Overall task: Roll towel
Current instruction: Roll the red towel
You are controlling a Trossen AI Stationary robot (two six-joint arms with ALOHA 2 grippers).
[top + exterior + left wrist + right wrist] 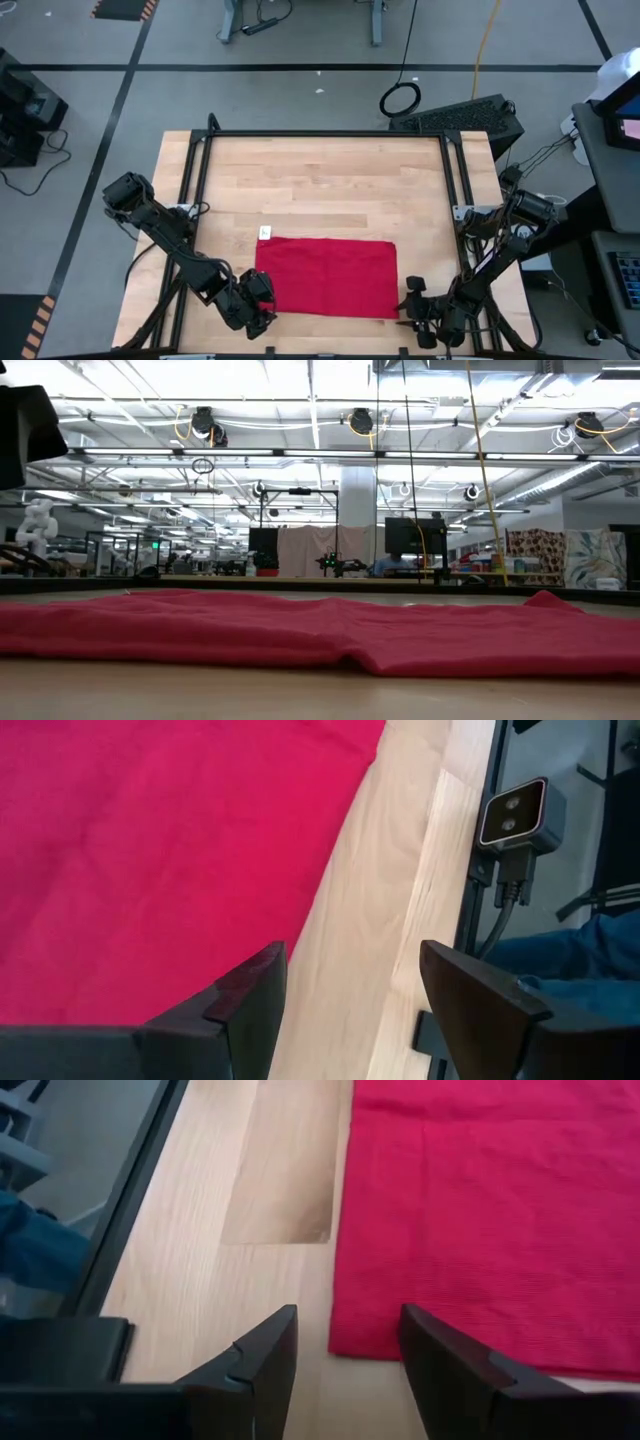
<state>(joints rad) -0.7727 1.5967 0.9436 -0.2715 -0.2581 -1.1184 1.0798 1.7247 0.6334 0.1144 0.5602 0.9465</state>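
Lying flat on table (320,180): towel (330,277), unrolled.

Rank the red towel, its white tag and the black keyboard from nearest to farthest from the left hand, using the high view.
From the left hand:
1. Red towel, right beside it at the table's near edge.
2. White tag, at the towel's far left corner.
3. Black keyboard, beyond the table's right side.

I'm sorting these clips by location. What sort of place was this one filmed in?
Most likely a large robotics lab or workshop hall. The wooden table holding the red towel stands on a grey floor marked with tape lines, and the low view shows high ceiling strip lights and more workstations with monitors behind.
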